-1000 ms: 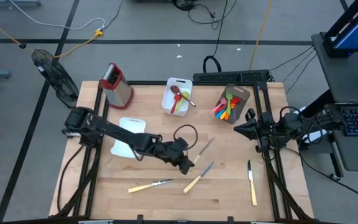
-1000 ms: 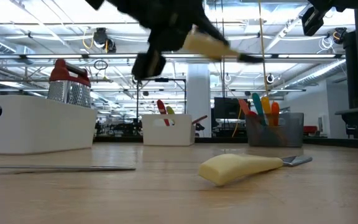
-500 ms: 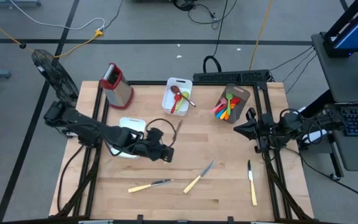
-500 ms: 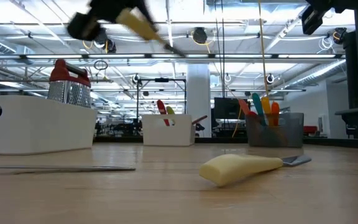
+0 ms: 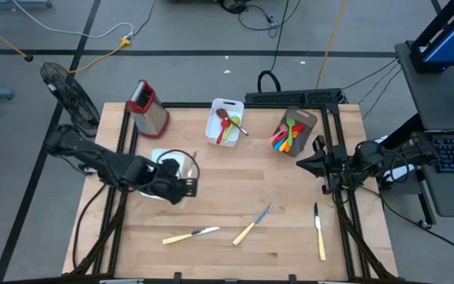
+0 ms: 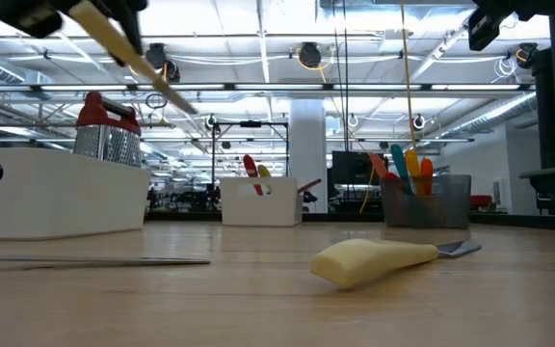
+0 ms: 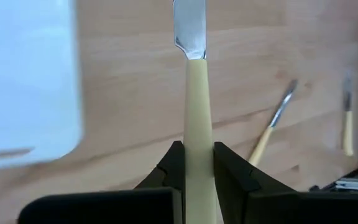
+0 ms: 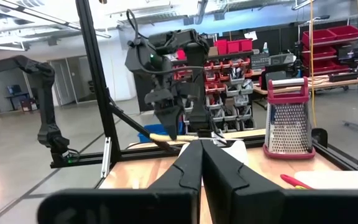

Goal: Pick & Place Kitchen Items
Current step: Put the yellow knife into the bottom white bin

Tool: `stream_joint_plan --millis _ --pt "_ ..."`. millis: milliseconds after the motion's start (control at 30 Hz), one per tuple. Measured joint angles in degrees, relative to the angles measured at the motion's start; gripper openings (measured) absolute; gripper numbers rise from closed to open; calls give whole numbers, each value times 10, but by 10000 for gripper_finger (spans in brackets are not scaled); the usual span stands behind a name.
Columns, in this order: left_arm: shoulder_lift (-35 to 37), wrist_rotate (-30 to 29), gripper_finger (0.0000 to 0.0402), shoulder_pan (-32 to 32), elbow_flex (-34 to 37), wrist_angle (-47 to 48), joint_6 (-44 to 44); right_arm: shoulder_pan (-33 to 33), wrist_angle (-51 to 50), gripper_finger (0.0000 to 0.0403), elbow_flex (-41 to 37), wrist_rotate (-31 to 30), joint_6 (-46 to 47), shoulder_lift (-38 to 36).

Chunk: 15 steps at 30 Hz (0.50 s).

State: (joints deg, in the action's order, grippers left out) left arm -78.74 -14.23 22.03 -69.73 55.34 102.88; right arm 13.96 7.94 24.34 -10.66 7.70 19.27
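The left gripper [image 7: 199, 163] has its two dark fingers clamped on the cream plastic handle of a steel-bladed table knife [image 7: 194, 93], the blade sticking straight out ahead of the jaws. From above, that gripper [image 5: 181, 184] hangs over the near edge of the low white rectangular tub [image 5: 164, 158] on the left half of the wooden table [image 5: 235, 197], with the knife pointing off toward about one o'clock. From table height the knife [image 6: 123, 50] rides high in the air, tilted blade-down, well above the tub [image 6: 56, 198]. So the carry step looks to be in hand: one knife lifted and brought over to the tub. The next move, as I judge it, calls for lowering the knife over the tub's open middle and letting the jaws part only once the blade is inside the walls, since it is long and could catch a rim. Three more cream-handled knives wait on the bare wood: one at about six o'clock from the gripper [image 5: 190, 234], one at four o'clock [image 5: 252, 225], and one farther right near the table edge [image 5: 319, 231]. Beyond, at eleven o'clock, stands a red-topped metal grater [image 5: 147, 107]. The right gripper [image 5: 306, 165] waits at the right edge of the table, its fingers pressed together on nothing.
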Motion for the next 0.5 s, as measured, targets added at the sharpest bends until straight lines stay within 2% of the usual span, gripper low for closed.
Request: stream_joint_plan --millis 300,500 --pt "25 184 41 -9 0 164 80 0 0 4 0 0 1 0" --pt "24 243 41 -36 0 219 62 0 0 4 0 0 2 0"
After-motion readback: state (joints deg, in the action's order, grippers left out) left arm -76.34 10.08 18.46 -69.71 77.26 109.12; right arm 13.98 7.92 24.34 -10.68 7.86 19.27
